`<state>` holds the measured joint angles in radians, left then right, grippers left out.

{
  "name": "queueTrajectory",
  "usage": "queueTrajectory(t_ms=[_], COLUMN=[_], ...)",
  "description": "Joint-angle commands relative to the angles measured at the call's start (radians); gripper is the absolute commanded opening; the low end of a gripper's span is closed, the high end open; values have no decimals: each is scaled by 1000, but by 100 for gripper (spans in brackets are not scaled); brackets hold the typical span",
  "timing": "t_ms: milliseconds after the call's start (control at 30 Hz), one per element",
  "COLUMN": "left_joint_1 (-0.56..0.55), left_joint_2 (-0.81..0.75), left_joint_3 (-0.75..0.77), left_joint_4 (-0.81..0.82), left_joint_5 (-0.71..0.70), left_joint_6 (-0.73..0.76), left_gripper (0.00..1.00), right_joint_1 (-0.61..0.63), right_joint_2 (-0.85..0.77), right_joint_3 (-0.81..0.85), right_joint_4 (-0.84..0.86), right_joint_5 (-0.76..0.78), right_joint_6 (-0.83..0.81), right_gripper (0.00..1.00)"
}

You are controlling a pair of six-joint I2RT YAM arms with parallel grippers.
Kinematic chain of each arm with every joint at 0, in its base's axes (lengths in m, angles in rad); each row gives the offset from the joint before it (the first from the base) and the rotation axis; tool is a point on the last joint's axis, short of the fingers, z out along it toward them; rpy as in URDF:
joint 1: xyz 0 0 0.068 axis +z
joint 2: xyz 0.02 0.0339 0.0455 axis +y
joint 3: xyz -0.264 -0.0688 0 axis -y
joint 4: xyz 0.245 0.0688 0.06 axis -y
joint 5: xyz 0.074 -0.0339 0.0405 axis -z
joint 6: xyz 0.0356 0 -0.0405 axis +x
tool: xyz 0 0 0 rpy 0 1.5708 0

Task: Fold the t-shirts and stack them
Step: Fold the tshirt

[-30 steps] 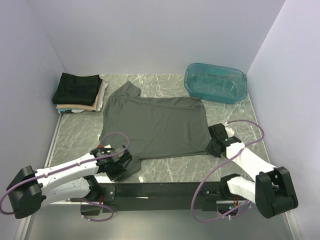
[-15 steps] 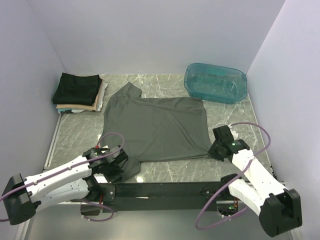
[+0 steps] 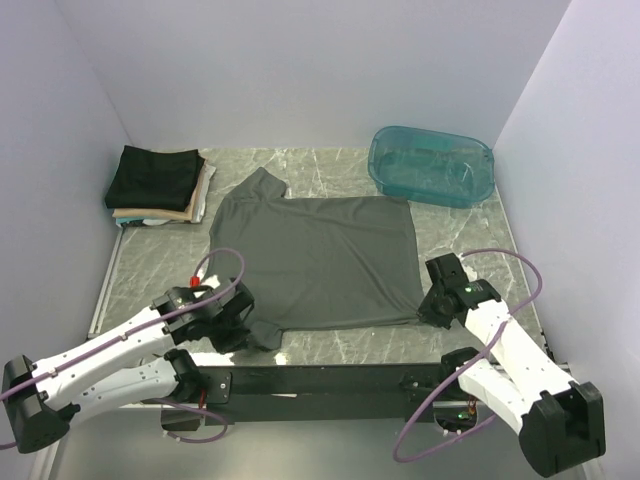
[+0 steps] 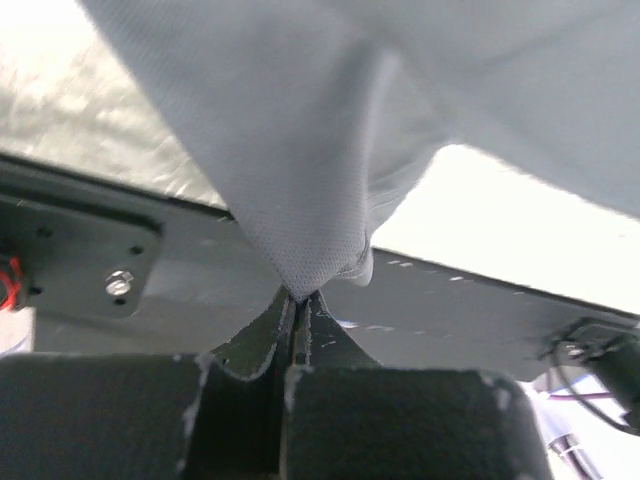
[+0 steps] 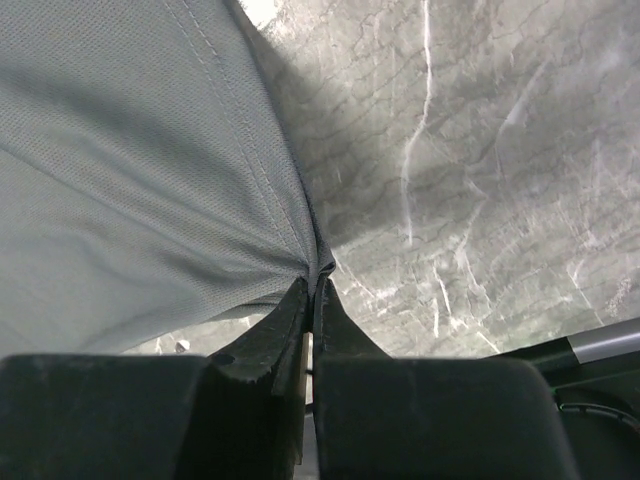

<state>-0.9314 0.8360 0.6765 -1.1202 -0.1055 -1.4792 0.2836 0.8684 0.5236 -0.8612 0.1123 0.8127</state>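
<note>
While the left gripper (image 4: 297, 298), at seven o'clock, and right gripper (image 5: 312, 285), at five, clamp its near corners, the charcoal-grey t-shirt (image 3: 315, 260) lies spread across the marble table (image 3: 470, 245); the hold likely stretches it flat for folding.

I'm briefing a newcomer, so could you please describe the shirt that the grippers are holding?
On the marble table, look between the folded stack at the far left and the teal tub at the far right. The grey shirt lies spread there, pinched at its near edge by the left gripper and right gripper. Unlike those in the stack, it is unfolded.
</note>
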Motion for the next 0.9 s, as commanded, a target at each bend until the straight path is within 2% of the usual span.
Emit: queueTrajectory(t_ms=[0,333,867], left_joint_1=[19,213,407], left_joint_2=[18,126,325], left_joint_3=[64,153,340], left_joint_4=[34,135,206], left_joint_5=[-83,-117,-138], left_joint_6=[55,250,454], left_gripper=[1,1,1], right_joint_1=[8,8,5], right_joint_2=[33,147,349], right_joint_3=[33,127,357], right_joint_4=[50,93,88], right_joint_5=[12,41,75], right_joint_6=[-23,-76,-148], right_gripper=[4,5,4])
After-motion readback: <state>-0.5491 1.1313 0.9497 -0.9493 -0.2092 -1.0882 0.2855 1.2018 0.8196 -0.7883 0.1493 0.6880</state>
